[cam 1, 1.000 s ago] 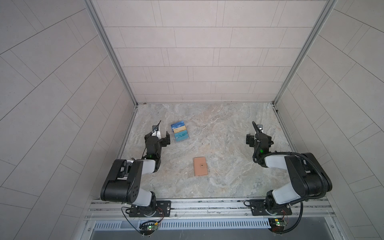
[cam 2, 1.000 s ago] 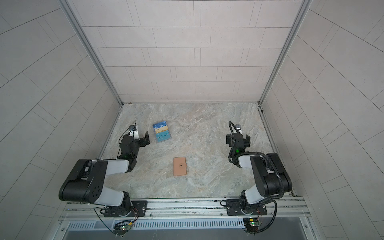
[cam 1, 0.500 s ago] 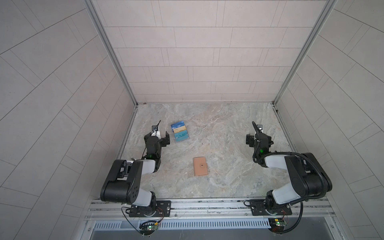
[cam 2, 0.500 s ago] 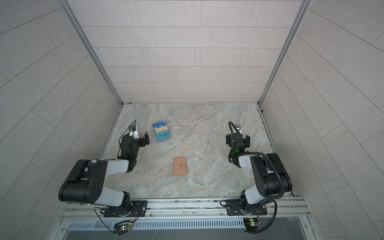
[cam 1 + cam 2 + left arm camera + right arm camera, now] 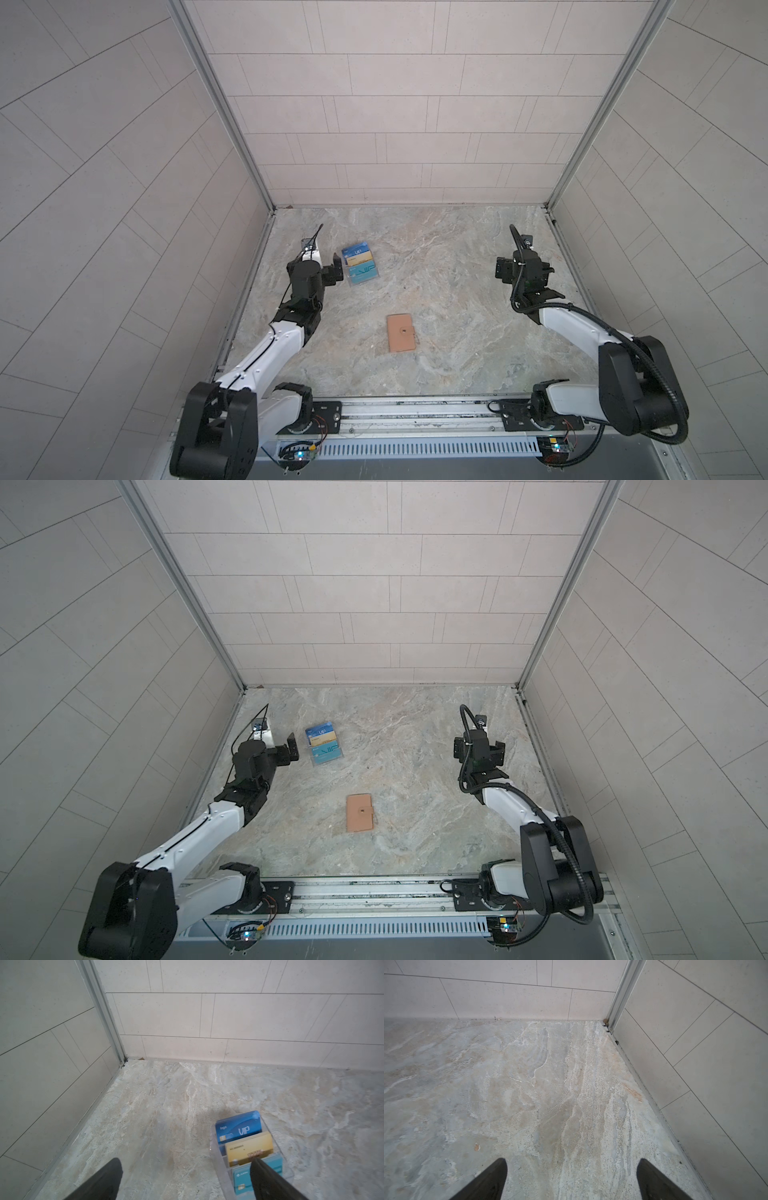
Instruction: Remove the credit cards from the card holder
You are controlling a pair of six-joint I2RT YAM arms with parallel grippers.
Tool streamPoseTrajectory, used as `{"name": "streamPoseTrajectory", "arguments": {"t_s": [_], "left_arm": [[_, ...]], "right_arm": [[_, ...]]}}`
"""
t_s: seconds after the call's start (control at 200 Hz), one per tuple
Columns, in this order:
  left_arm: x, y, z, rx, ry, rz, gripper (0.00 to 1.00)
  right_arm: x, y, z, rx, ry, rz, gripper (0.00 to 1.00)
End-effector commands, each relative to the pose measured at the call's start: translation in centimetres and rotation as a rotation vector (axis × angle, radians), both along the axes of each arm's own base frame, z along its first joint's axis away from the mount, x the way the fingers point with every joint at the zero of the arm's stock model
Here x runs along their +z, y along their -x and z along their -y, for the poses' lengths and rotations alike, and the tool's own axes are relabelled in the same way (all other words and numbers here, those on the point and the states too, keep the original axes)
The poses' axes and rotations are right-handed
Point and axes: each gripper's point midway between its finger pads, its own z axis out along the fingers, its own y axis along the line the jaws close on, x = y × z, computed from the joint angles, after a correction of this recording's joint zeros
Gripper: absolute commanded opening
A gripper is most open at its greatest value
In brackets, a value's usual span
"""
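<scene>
The card holder (image 5: 401, 338) (image 5: 360, 818) is a tan-brown leather wallet. It lies folded shut on the marble floor near the front middle, snap button up. The credit cards are in plain view. My left gripper (image 5: 326, 258) (image 5: 280, 738) (image 5: 186, 1162) hovers open at the back left, far from the holder, with floor and part of the card tray showing between its fingers. My right gripper (image 5: 523, 262) (image 5: 478, 746) (image 5: 571, 1162) stands open at the back right over bare floor, also well away from the holder.
A clear plastic tray (image 5: 360, 264) (image 5: 324, 747) (image 5: 216, 1159) with blue, gold and teal cards stands just right of my left gripper; one left finger (image 5: 268, 1180) overlaps it in the left wrist view. Tiled walls close in the left, back and right sides.
</scene>
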Motion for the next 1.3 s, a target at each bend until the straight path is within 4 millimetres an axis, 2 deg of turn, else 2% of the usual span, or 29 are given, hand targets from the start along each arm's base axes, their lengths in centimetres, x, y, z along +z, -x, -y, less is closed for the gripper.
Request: {"name": "streamPoseTrajectory", "arguments": {"t_s": [0.0, 0.07, 0.14, 0.26, 0.38, 0.471, 0.671, 0.836, 0.941, 1.096, 1.297], "left_arm": [[0.3, 1.9, 0.5, -0.022, 0.072, -0.082, 1.0], [1.2, 2.5, 1.3, -0.055, 0.129, -0.087, 1.0], [1.4, 3.3, 1.9, -0.08, 0.175, -0.132, 1.0], [0.1, 4.6, 2.6, -0.092, 0.225, -0.269, 1.0], [-0.9, 5.5, 5.3, -0.217, 0.316, -0.333, 1.0], [-1.7, 6.4, 6.4, -0.265, 0.374, -0.369, 1.0], [-3.4, 8.8, 8.0, -0.337, 0.454, -0.452, 1.0], [-5.4, 10.4, 10.1, -0.395, 0.62, -0.471, 1.0], [-7.1, 11.0, 10.5, -0.39, 0.695, -0.472, 1.0], [-9.5, 11.7, 11.0, -0.382, 0.711, -0.53, 0.97], [-11.3, 13.2, 14.3, -0.477, 0.732, -0.617, 0.92]], "right_arm": [[0.8, 2.4, -0.9, 0.01, -0.032, -0.066, 0.99], [1.9, 3.2, -1.9, 0.06, -0.069, -0.072, 0.99], [2.7, 4.1, -3.4, 0.136, -0.119, -0.089, 0.99], [3.8, 5.4, -6.0, 0.235, -0.239, -0.104, 0.99], [4.3, 6.8, -8.8, 0.336, -0.327, -0.144, 0.98], [4.3, 7.9, -10.2, 0.387, -0.373, -0.184, 0.97], [2.4, 10.4, -12.5, 0.494, -0.466, -0.314, 0.94], [0.4, 12.5, -14.9, 0.591, -0.552, -0.427, 0.88], [-0.8, 13.0, -16.3, 0.616, -0.611, -0.471, 0.83], [-2.3, 13.3, -18.7, 0.652, -0.712, -0.546, 0.71], [-4.1, 13.8, -21.4, 0.685, -0.692, -0.622, 0.65]]}}
